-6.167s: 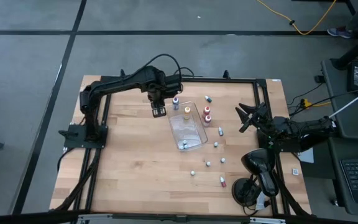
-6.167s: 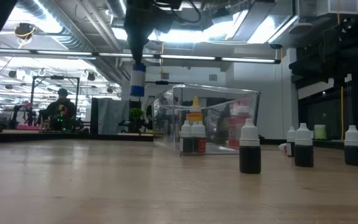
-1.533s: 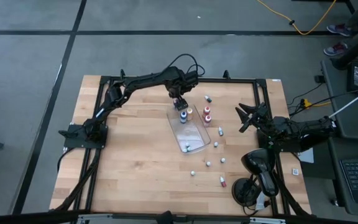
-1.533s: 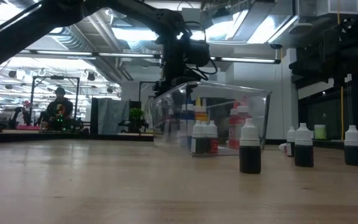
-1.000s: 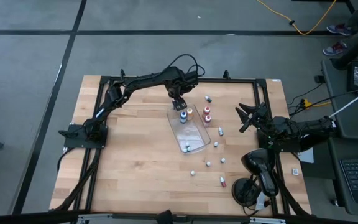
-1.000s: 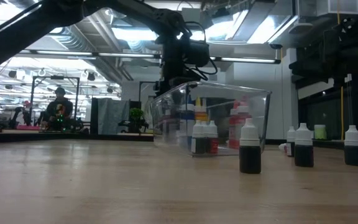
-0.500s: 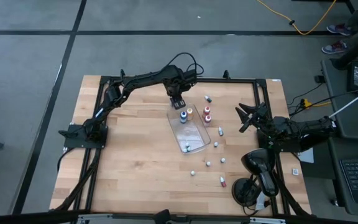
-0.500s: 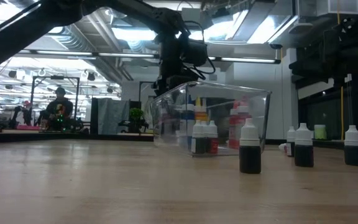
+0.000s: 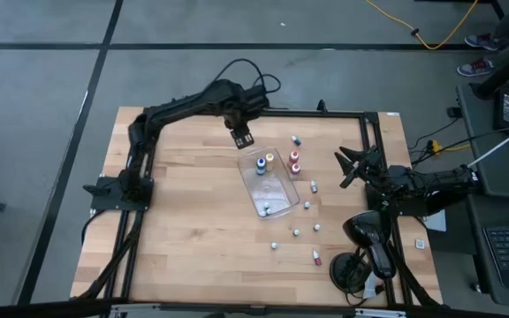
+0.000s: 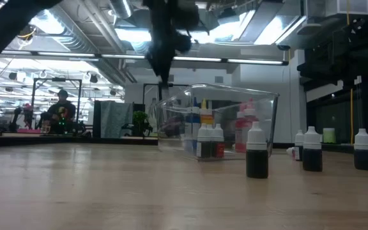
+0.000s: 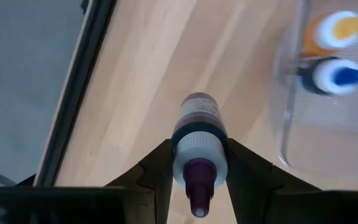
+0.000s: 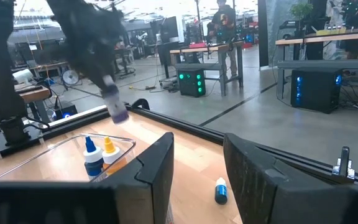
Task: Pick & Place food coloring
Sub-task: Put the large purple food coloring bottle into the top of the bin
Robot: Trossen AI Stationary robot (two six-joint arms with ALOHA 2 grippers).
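Note:
My left gripper (image 9: 241,139) hangs over the bare wood just off the far left corner of the clear tray (image 9: 277,189), shut on a purple food coloring bottle (image 11: 197,115). A blue bottle (image 9: 260,166) and an orange one (image 9: 269,160) stand in the tray's far end, and two small bottles sit at its near end. Two red bottles (image 9: 295,162) stand at the tray's right wall. Several small bottles (image 9: 307,205) are scattered on the table right of and nearer than the tray. My right gripper (image 9: 346,168) waits at the right edge, open with nothing in it. My left gripper pinches the purple bottle's white cap (image 11: 196,148) between its two fingers (image 11: 157,167), one on each side. The fingers come from above, pointing steeply down. The bottle hangs below them, nozzle up, lifted clear of the table.
A black frame rail (image 9: 325,112) runs along the table's far edge, close behind my left gripper. A black stand-mounted device (image 9: 369,237) sits at the near right corner. Open wood lies left of the tray and toward the near edge.
My left gripper has moved slightly down from the tray's far left corner and toward the table's far edge and slightly right. The purple bottle has come with it, clear of the table. The tray and the other bottles have stayed put.

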